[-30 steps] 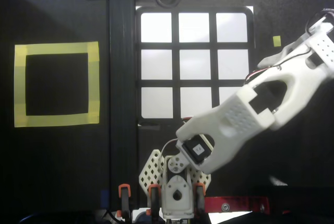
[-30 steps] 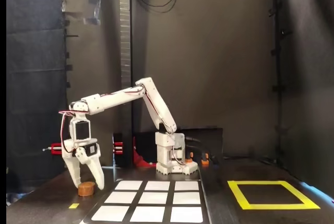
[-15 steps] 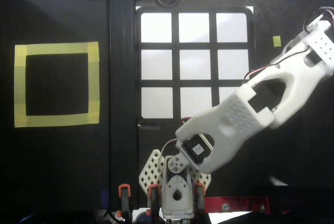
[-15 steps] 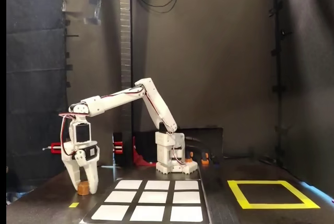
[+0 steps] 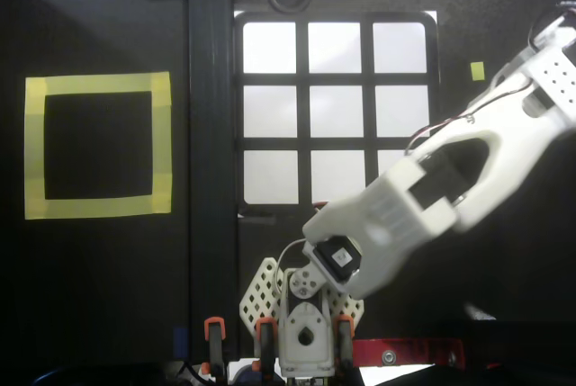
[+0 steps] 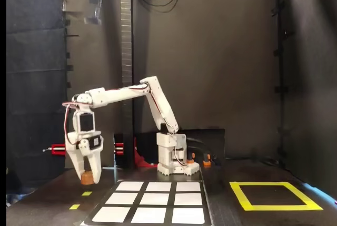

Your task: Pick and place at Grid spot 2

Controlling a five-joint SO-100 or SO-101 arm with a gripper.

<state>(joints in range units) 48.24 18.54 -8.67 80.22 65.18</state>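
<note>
wrist cut off at overhead view's right edge; arm (image 5: 423,206) motion-blurred

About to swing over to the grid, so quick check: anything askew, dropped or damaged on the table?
Nothing stands out. The pincer holds the small brown round piece clear of the table, and the black-framed white grid and yellow tape square lie flat and intact.

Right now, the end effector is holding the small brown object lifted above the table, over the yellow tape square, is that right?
Not quite. The end effector does hold the small brown object lifted above the table, but not over the yellow tape square. The fixed view shows it at the opposite side, left of the black-framed grid, above a small yellow marker.
</note>
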